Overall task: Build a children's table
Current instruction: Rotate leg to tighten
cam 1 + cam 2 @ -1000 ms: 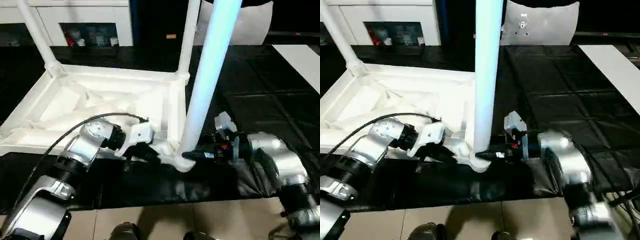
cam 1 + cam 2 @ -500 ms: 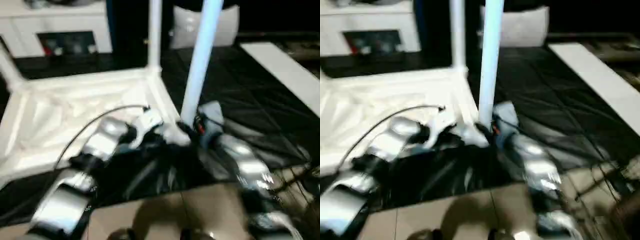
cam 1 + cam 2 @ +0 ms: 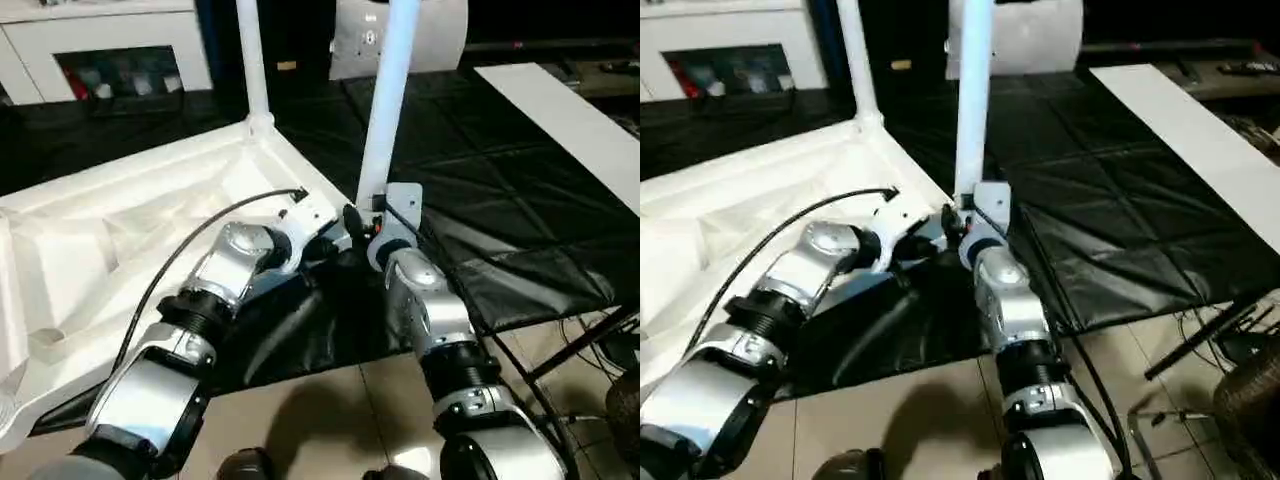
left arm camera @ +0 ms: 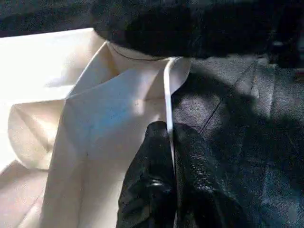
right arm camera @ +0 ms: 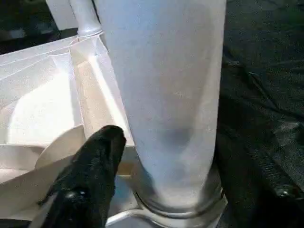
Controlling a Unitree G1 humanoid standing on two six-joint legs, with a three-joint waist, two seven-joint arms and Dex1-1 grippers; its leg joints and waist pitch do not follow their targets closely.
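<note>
Table top rim (image 4: 167, 95) is clamped by left pincer (image 4: 172, 156); right pincer (image 5: 156, 190) is spread around leg (image 3: 385, 110). Loosely threaded leg could tilt once unsupported.

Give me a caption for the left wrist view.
Left gripper's fingers pinching the white tabletop's thin rim above the black mat.

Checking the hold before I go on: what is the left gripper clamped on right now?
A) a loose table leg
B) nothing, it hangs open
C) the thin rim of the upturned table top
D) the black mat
C: in the left wrist view the left gripper has its black fingers pinched shut on the thin white rim of the table top, beside the black mat.
</note>
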